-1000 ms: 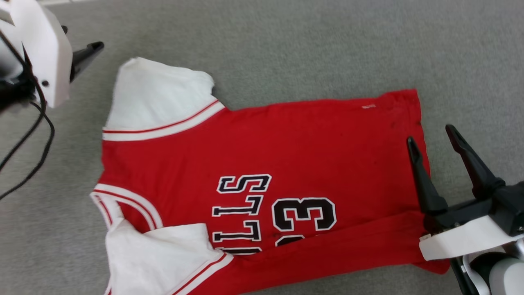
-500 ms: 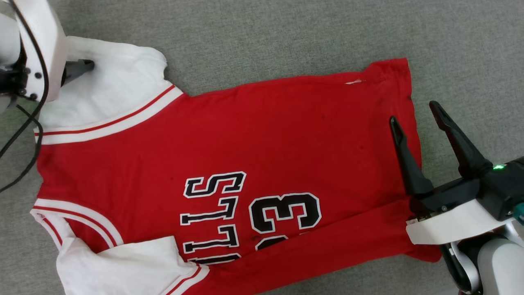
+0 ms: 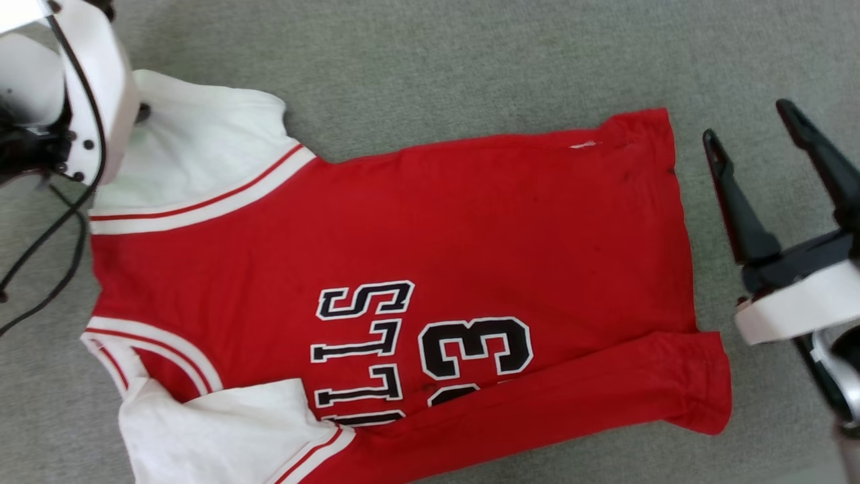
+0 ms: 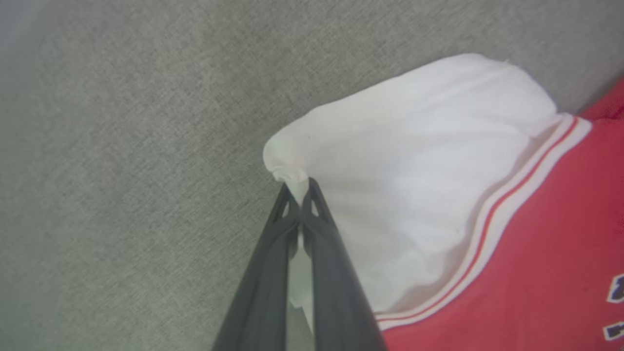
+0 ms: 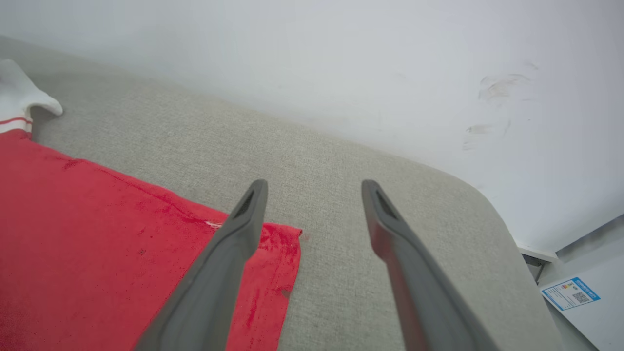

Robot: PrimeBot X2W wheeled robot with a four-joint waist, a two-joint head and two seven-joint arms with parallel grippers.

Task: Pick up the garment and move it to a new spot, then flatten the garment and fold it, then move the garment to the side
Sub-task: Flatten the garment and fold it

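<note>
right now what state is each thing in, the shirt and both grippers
garment: spread front-up on the grey surface, near long edge folded over
left gripper: fingers shut on a corner of the far sleeve
near sleeve: folded in over the front
right gripper: fingers open, empty, beside the hem

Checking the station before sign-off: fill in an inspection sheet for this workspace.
Surface: grey fabric surface, rounded corner seen in the right wrist view.
Job's things: red BULLS 33 jersey spread flat, near side folded over part of the print.
Clutter: nothing seen.
Grippers: left gripper shut on the corner of the far white sleeve; right gripper open beside the hem.
Cables: black cable hanging from the left wrist.
Surroundings: white wall, scuffed; blue-printed label beyond the corner.
</note>
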